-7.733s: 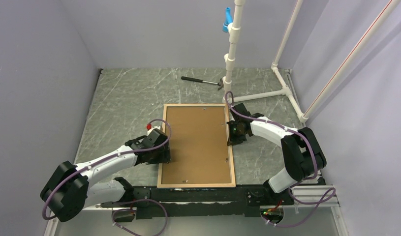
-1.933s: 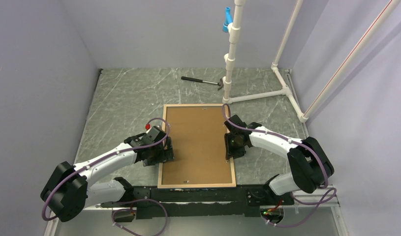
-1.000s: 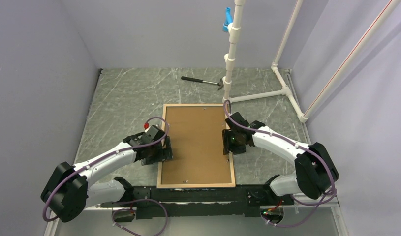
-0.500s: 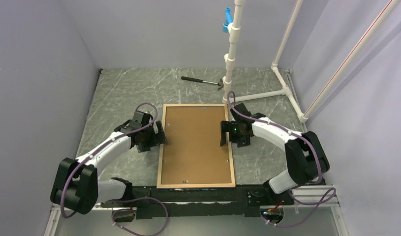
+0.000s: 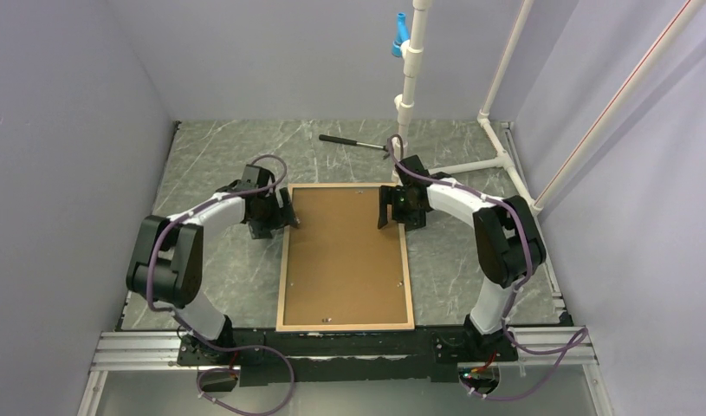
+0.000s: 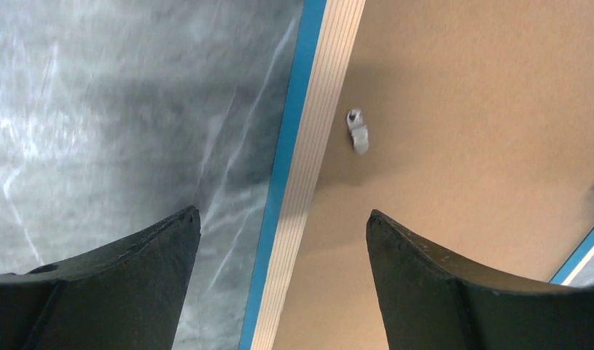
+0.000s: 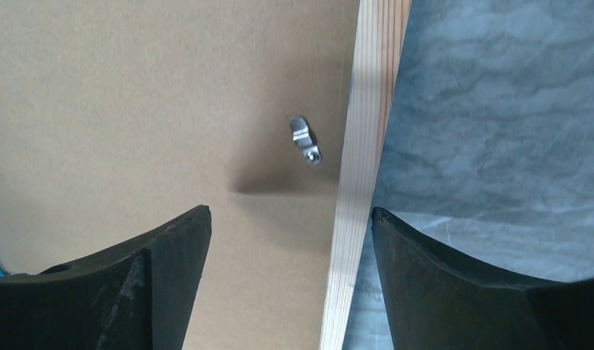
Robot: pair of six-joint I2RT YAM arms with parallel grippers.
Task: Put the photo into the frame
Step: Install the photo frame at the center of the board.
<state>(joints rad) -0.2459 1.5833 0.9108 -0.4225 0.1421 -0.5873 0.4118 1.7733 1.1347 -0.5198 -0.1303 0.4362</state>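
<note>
The frame (image 5: 282,286) lies face down on the table, its light wood back up. A plain brown backing board (image 5: 345,260) fills it. The photo is hidden. My left gripper (image 5: 285,217) hovers open over the frame's left rail near the far corner. In the left wrist view that rail (image 6: 308,182) runs between the gripper's (image 6: 283,219) fingers without touching them, and a small metal tab (image 6: 358,131) sits on the board. My right gripper (image 5: 388,211) hovers open over the right rail (image 7: 359,182). Its wrist view shows the gripper (image 7: 290,215) straddling the rail, with another tab (image 7: 305,142) just inside.
A hammer (image 5: 356,144) lies at the back of the marbled table. A white pipe stand (image 5: 410,87) rises behind the right arm, and its base pipes run off to the right. Walls close in on the left, right and back.
Both grippers have moved from the middle of the frame's long sides toward its far corners. The frame and board have not shifted.
</note>
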